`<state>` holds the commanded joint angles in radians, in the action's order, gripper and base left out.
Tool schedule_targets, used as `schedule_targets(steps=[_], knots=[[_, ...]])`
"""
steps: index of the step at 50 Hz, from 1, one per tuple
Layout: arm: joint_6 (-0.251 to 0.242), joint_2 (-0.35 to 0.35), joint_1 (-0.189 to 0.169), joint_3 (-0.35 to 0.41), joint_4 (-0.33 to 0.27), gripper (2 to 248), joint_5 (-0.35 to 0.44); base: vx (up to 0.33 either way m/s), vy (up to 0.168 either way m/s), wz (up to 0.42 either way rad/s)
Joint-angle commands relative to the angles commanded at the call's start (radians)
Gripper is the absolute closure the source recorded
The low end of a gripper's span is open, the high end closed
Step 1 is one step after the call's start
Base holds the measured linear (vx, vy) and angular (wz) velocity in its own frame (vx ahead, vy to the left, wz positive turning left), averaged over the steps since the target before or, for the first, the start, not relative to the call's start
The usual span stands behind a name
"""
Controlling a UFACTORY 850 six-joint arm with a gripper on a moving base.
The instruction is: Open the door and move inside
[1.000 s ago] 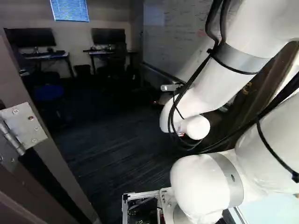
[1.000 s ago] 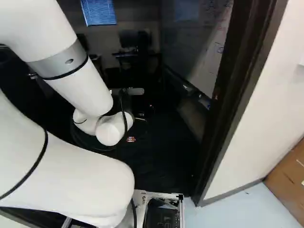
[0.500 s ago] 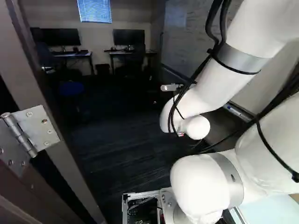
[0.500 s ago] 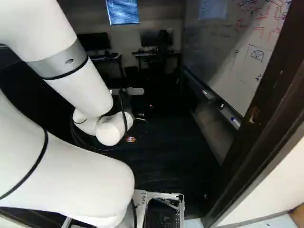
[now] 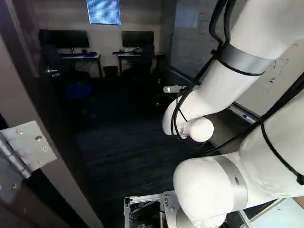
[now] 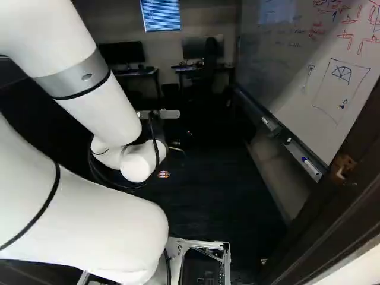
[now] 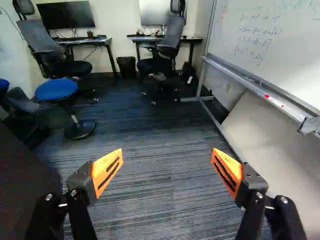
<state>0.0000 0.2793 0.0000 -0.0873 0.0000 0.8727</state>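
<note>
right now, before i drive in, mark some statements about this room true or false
1. The door is shut. False: it stands open.
2. The gripper is open, with nothing between its fingers. True.
3. The stool has a red seat. False: the seat is blue.
4. A waste bin stands between the two desks. True.
5. The whiteboard is blank. False: it has writing and drawings on it.
</note>
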Motion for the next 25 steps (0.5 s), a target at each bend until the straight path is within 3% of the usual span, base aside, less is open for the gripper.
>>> schedule_targets(steps=[25], knots=[[0.000,0.000,0.000,0.000,0.000,3,0.000,0.174,0.007,-0.003]])
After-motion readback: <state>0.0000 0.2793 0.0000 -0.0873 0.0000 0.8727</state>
